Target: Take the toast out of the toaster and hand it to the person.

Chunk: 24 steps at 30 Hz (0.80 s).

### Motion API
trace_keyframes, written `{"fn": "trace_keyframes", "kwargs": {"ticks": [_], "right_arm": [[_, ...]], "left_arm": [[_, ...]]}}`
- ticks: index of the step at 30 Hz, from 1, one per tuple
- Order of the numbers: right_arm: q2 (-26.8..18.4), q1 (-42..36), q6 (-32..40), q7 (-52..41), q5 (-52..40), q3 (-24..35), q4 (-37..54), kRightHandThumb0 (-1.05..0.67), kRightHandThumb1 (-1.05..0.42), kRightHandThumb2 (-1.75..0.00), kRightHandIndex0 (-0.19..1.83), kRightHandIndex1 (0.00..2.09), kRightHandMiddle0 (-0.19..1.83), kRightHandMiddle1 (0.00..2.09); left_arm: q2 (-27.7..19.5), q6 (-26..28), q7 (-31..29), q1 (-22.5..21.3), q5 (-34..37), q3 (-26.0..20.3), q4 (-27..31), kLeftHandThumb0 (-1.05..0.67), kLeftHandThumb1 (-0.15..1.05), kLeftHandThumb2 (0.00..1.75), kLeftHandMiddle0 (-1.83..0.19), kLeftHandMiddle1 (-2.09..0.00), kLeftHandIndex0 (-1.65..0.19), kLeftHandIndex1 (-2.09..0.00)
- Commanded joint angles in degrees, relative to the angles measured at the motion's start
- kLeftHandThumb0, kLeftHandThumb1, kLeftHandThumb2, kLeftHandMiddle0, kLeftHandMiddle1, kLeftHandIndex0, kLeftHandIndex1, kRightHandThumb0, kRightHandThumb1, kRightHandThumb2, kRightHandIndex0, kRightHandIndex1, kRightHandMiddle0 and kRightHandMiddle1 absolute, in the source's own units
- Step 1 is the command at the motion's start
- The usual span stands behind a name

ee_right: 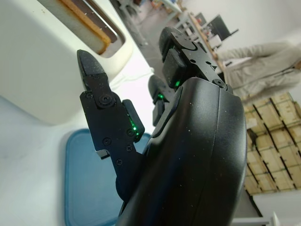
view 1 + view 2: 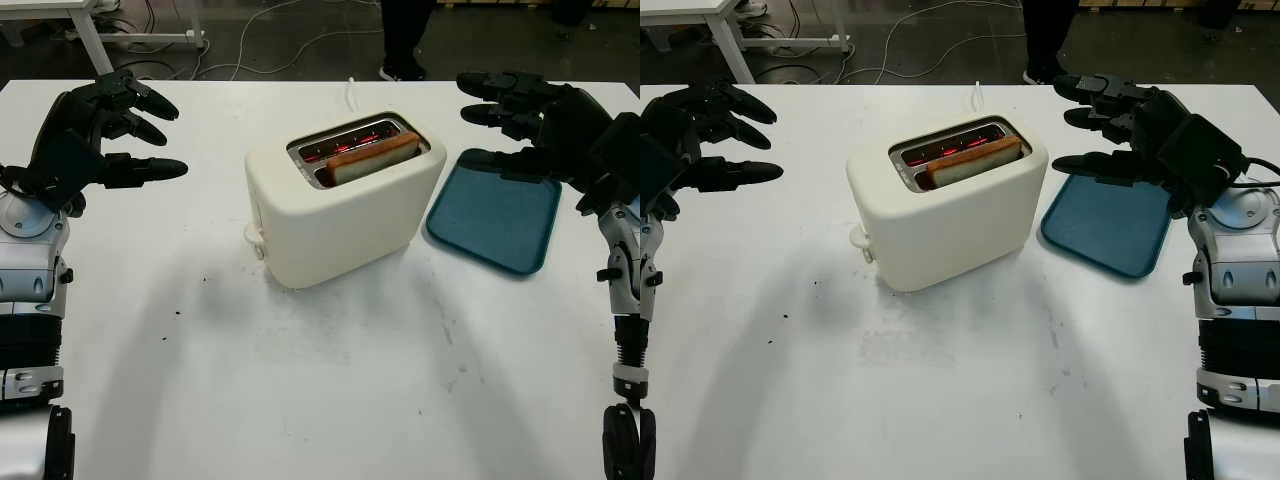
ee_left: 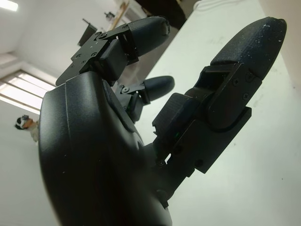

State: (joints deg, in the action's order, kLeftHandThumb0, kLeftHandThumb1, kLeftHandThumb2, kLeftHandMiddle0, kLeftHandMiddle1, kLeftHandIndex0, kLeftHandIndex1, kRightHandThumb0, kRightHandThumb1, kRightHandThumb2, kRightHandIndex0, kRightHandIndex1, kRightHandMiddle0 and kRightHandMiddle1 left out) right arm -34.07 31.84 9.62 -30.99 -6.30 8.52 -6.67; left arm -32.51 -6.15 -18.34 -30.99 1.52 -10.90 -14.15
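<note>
Left eye view: the left hand (image 2: 110, 135) hangs above the worktop (image 2: 320, 380) at about 9 o'clock from the toaster (image 2: 340, 205), well apart from it. It is partly open, holding nothing and touching nothing, its fingers (image 2: 145, 170) pointing toward the toaster. The right hand (image 2: 540, 120) is raised at about 2 o'clock from the toaster, over the far edge of a blue tray (image 2: 495, 215). It is wide open and empty, fingers reaching back toward the toaster without meeting it.

The toaster is cream-white and sits near the middle of the white worktop, turned at a slant, with a small lever knob at its near left end. The toast (image 2: 375, 157) stands in the nearer of the two slots, its browned crust edge poking just above the rim; its pale broad face faces the toaster's near long side. The heating elements glow red inside the slots. A white cord runs from behind the toaster toward 12 o'clock.

The tray lies flat at 3 o'clock, just beside the toaster.

At 12 o'clock, beyond the worktop's far edge, a person's dark trouser legs (image 2: 405, 35) stand on the floor. In the right wrist view, a person in a light jacket (image 1: 263, 61) stands in the background.
</note>
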Motion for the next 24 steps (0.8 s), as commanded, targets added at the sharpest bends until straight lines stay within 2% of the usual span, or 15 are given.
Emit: {"fn": "trace_keyframes", "kwargs": {"ticks": [1, 7, 24], "right_arm": [[0.26, -0.04, 0.15, 0.26, -0.45, 0.02, 0.24, -0.26, -0.78, 0.0, 0.17, 0.52, 0.46, 0.0], [0.14, 0.01, 0.36, 0.47, -0.12, -0.21, 0.78, -0.21, -0.79, 0.0, 0.17, 0.51, 0.45, 0.0], [0.43, -0.06, 1.19, 0.53, -0.45, -0.03, 1.15, -0.22, -0.79, 0.0, 0.16, 0.52, 0.45, 0.0]], "left_arm": [[-0.11, -0.3, -0.27, -0.1, 0.41, -0.2, -0.19, -1.05, 0.55, 0.0, -0.49, -1.29, -0.55, -1.13], [-0.2, -0.11, -0.08, -0.23, 0.07, -0.05, 0.0, -1.05, 0.55, 0.0, -0.5, -1.28, -0.55, -1.14], [-0.05, -0.47, -0.34, -0.19, 0.44, -0.11, -0.18, -1.05, 0.54, 0.0, -0.5, -1.29, -0.55, -1.13]]}}
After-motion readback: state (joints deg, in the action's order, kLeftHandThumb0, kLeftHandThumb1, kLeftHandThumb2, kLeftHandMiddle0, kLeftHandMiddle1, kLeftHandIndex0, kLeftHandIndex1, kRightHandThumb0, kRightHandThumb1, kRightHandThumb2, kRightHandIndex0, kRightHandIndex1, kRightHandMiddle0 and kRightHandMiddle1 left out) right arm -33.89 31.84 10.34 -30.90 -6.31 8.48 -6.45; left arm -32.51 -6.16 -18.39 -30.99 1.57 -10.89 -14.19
